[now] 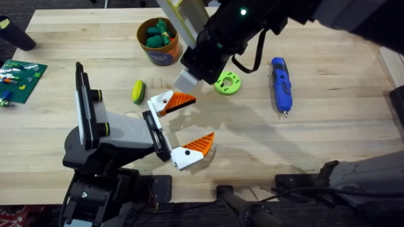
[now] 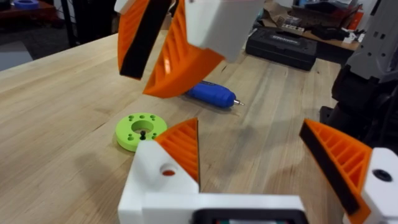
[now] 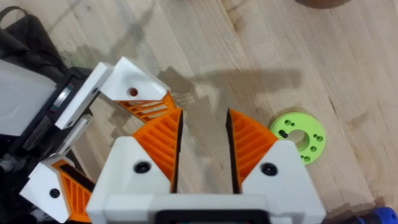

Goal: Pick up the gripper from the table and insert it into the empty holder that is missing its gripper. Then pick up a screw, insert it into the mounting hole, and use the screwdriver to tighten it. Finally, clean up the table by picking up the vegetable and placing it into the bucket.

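The table [image 1: 328,132] is a light wooden plank top, with open bare wood along its right side and front right.

The holder [image 1: 110,135] stands at the front left, its tall black plate upright and its jaw rail facing right. Two finger pieces sit on the rail. The far gripper [image 1: 170,102] and the near one [image 1: 194,150] both point their orange wedge tips to the right, long axes angled apart, with a wide gap between them.

The left gripper [image 2: 261,158] shows its own fingers spread apart, nothing between them.

The right gripper [image 3: 204,146] hangs over the table centre, just beyond the far gripper. Its fingers are released, a narrow gap between the orange pads, holding nothing.

The screwdriver [image 1: 281,84] lies right of centre, long axis running front to back, metal tip toward the front edge.

The bucket [image 1: 158,41] stands near the back edge, with green items inside.

A lime-green ring [image 1: 228,82] lies flat between bucket and screwdriver.

The vegetable [image 1: 138,91] lies just behind the holder's jaw, in front of the bucket.
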Tool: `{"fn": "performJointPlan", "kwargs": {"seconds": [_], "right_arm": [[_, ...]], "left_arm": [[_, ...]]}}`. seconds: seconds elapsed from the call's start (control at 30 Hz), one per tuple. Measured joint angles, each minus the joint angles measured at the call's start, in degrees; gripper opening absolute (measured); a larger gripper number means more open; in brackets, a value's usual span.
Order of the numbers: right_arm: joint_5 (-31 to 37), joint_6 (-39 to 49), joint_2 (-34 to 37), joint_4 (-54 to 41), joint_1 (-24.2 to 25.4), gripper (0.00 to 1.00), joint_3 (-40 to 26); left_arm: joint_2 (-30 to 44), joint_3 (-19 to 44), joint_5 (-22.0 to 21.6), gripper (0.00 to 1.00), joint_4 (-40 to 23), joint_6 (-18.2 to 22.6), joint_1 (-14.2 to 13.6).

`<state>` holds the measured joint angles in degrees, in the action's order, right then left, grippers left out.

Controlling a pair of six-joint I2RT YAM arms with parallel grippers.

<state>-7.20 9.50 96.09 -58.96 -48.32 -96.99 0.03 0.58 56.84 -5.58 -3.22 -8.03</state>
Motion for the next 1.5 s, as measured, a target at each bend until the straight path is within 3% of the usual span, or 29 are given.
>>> {"fn": "performJointPlan", "kwargs": {"seconds": [0.53, 0.83, 0.97, 1.17, 1.2, 1.5], "right_arm": [[-0.13, -0.06, 0.02, -0.66, 0.38, 0.420, 0.02], [-0.13, -4.87, 0.02, -1.29, 8.25, 0.420, 0.80], [-0.09, -7.04, 0.02, -0.56, 10.92, 0.420, 4.89], [1.28, -11.38, 0.24, 6.01, 11.04, 0.420, 14.27], [3.80, -13.39, 0.33, 10.22, 11.04, 0.420, 18.68], [6.30, -14.18, 1.09, 17.51, 11.04, 0.420, 21.70]], "left_arm": [[0.02, 0.00, 0.04, 0.983, 0.13, 0.00, 0.02], [0.02, 0.00, 0.15, 0.983, 0.13, -0.02, 0.02], [0.02, 0.00, 0.15, 0.983, 0.13, 0.00, 0.02], [0.02, 0.00, 0.15, 0.983, 0.11, -0.02, 0.02], [0.02, 0.00, 0.15, 0.983, 0.11, -0.02, 0.02], [0.00, 0.00, 0.15, 0.983, 0.11, -0.02, 0.02]]}}
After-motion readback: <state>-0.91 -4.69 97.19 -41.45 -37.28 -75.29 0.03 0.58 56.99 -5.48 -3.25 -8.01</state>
